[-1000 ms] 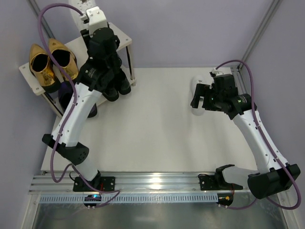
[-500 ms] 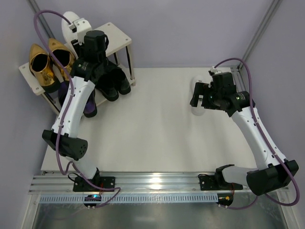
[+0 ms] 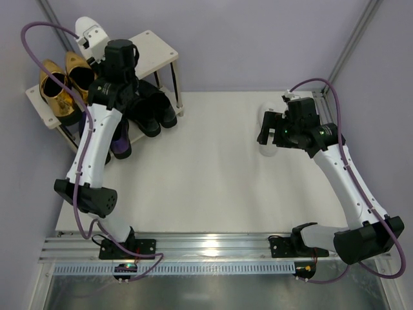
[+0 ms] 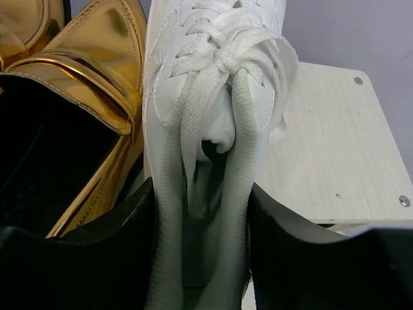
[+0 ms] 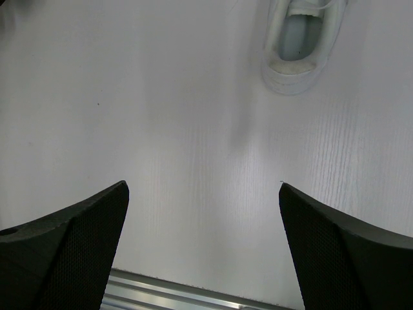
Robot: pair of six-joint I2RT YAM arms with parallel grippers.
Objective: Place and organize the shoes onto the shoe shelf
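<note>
My left gripper (image 3: 98,42) is shut on a white sneaker (image 3: 84,27) by the sides of its heel opening, holding it over the shoe shelf's top board (image 3: 158,51), right beside the gold loafers (image 3: 57,87). In the left wrist view the sneaker (image 4: 213,64) sits between my fingers (image 4: 97,258), with a gold loafer (image 4: 97,84) to its left and the pale board (image 4: 335,148) to its right. Black shoes (image 3: 151,110) and purple shoes (image 3: 119,139) sit on the lower tier. My right gripper (image 3: 268,132) is open above the second white sneaker (image 3: 263,116) on the table, which also shows in the right wrist view (image 5: 300,39).
The white table (image 3: 206,168) spreads between the arms. A metal rail (image 3: 213,248) runs along the near edge. Purple walls close in the back and sides, and the shelf stands in the far left corner.
My left arm has carried the white sneaker left and down over the top board, next to the gold loafers. The right arm has barely moved.
</note>
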